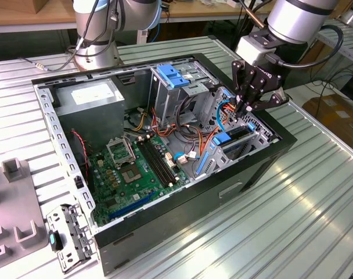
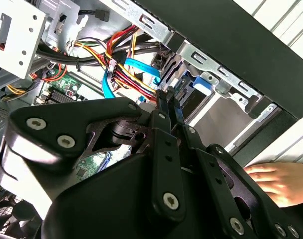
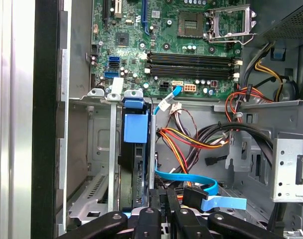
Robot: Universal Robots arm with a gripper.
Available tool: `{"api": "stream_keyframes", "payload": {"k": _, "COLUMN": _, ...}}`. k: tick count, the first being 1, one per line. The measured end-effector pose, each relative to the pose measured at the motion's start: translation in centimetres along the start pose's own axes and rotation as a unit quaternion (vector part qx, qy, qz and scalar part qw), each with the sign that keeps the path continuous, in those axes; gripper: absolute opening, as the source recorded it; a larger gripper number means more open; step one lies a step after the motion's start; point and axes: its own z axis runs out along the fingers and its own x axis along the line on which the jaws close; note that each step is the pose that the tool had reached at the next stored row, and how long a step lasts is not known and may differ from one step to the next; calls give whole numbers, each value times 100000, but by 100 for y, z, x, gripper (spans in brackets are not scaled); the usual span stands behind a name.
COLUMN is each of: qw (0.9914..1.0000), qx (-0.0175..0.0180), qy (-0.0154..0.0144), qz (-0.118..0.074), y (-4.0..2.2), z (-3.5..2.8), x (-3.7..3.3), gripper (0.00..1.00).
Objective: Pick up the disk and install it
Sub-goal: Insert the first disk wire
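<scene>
Ribbed metal table (image 1: 316, 192) under computer case (image 1: 263, 165)

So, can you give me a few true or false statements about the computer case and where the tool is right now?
1. The case lies open with its motherboard exposed. True.
2. The tool hangs over the grey power supply box. False: it is over the drive cage, at the end of the case on the exterior view's right.
3. The disk lies out on the table beside the case. False: it stands on edge in the drive cage, inside the case.
4. A person's hand shows beside the case in the second wrist view. True.
5. A cooler covers the processor socket. False: the socket is bare.
</scene>
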Motion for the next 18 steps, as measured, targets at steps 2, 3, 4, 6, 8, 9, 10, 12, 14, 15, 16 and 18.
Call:
{"api": "stream_keyframes", "payload": {"k": 2, "qw": 100000, "qx": 1, "qy": -1, "qz": 0, "y": 2, "z": 1, "x": 0, "gripper": 17}}
{"api": "stream_keyframes", "payload": {"k": 3, "qw": 100000, "qx": 2, "qy": 0, "qz": 5, "y": 3, "z": 2, "x": 0, "gripper": 17}}
{"api": "stream_keyframes", "payload": {"k": 4, "qw": 100000, "qx": 1, "qy": 10, "qz": 65, "y": 4, "z": 2, "x": 4, "gripper": 17}}
{"api": "stream_keyframes", "payload": {"k": 6, "qw": 100000, "qx": 2, "qy": 6, "qz": 139, "y": 6, "z": 5, "x": 20, "gripper": 17}}
{"api": "stream_keyframes", "payload": {"k": 8, "qw": 100000, "qx": 8, "qy": 8, "qz": 309, "y": 7, "z": 6, "x": 39, "gripper": 17}}
{"api": "stream_keyframes", "payload": {"k": 9, "qw": 99999, "qx": 12, "qy": 4, "qz": 469, "y": 7, "z": 7, "x": 42, "gripper": 17}}
{"api": "stream_keyframes", "payload": {"k": 10, "qw": 99997, "qx": 18, "qy": 13, "qz": 777, "y": 7, "z": 8, "x": 43, "gripper": 17}}
{"api": "stream_keyframes", "payload": {"k": 12, "qw": 99988, "qx": 37, "qy": 31, "qz": 1559, "y": 7, "z": 13, "x": 44, "gripper": 17}}
{"api": "stream_keyframes", "payload": {"k": 14, "qw": 99979, "qx": 47, "qy": 42, "qz": 2039, "y": 8, "z": 20, "x": 58, "gripper": 17}}
{"api": "stream_keyframes", "payload": {"k": 15, "qw": 99976, "qx": 51, "qy": 40, "qz": 2212, "y": 9, "z": 26, "x": 66, "gripper": 17}}
{"api": "stream_keyframes", "payload": {"k": 16, "qw": 99970, "qx": 56, "qy": 44, "qz": 2428, "y": 9, "z": 34, "x": 75, "gripper": 17}}
{"api": "stream_keyframes", "payload": {"k": 18, "qw": 99969, "qx": 62, "qy": 6, "qz": 2492, "y": 10, "z": 49, "x": 96, "gripper": 17}}
